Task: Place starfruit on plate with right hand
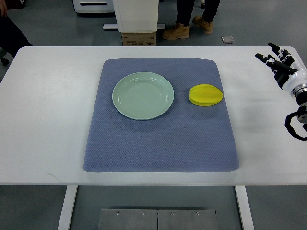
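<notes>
Looks like a robotics lab or test bay: white height-adjustable table [43, 120] on metal legs, grey smooth floor [249, 24], white equipment base [135, 14] and a cardboard box [138, 39] behind it. Person in work boots [176, 31] standing past the far edge. Staged setup on top, a blue mat [158, 143] laid square, with a robot hand [280, 64] at the right edge.

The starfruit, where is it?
The starfruit lies on the blue mat, just right of the green plate, not touching it.
</notes>
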